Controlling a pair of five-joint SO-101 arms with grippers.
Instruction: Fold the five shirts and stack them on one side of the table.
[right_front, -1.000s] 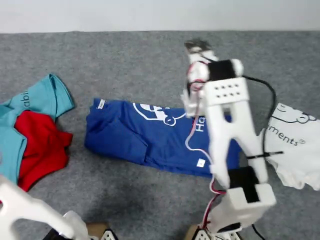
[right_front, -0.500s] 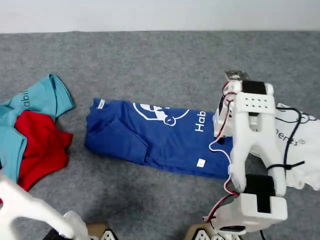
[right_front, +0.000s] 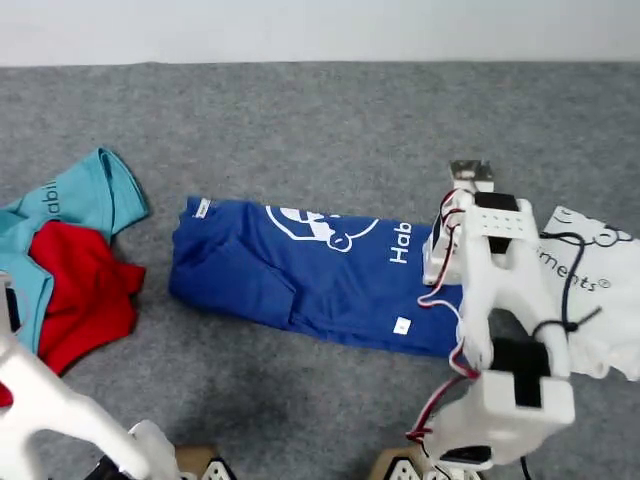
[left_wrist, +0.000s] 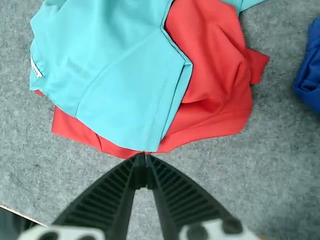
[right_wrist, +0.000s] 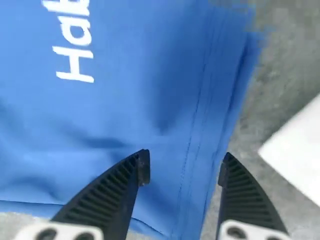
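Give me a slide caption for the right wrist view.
Right gripper open over the hemmed edge of the blue fabric shirt on the grey felt table, white fabric shirt alongside.

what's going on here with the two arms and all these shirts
The right gripper hangs open over the blue shirt, at its edge nearest the white shirt. The left gripper is shut and empty, just beside the teal shirt and red shirt heaped together. Neither arm holds a shirt.

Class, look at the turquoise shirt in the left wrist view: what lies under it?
A red shirt lies under the turquoise shirt, showing along two of its edges. Its covered part, and anything else beneath, cannot be seen.
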